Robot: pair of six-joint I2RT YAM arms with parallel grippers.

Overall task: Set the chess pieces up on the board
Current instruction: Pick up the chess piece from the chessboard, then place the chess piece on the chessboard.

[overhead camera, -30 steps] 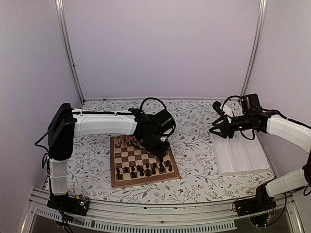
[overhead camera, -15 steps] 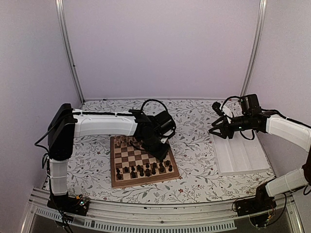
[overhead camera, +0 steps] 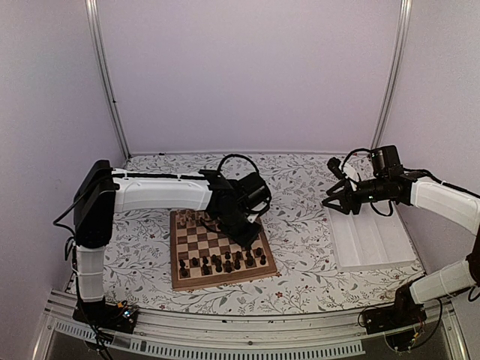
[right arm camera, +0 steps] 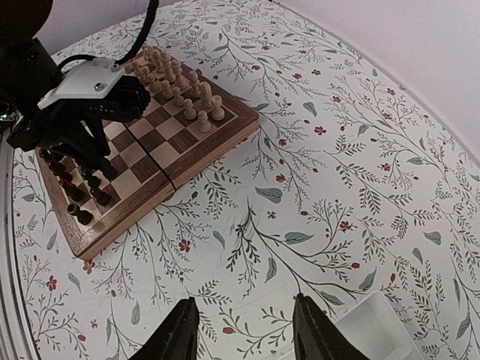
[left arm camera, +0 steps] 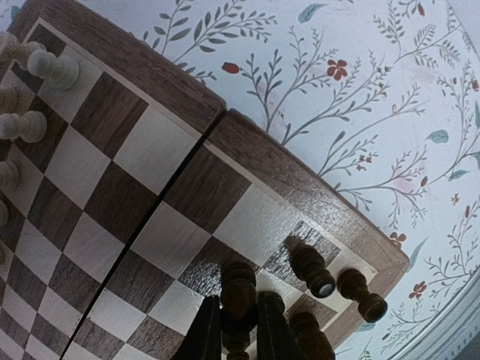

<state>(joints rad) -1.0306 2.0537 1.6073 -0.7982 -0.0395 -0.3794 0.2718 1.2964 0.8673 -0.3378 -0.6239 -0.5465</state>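
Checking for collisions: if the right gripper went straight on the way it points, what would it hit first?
Probably the bare floral tablecloth, well short of the board; depth is unclear.

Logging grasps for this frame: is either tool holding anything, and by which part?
The left tool pinches a dark chess piece around its upper part, its base toward the board. The right tool is open, holding nothing.

walls (overhead camera: 247,75): plain lilac | corner posts (overhead camera: 106,75): metal, apparently | tablecloth (overhead camera: 300,236): white floral | light: even
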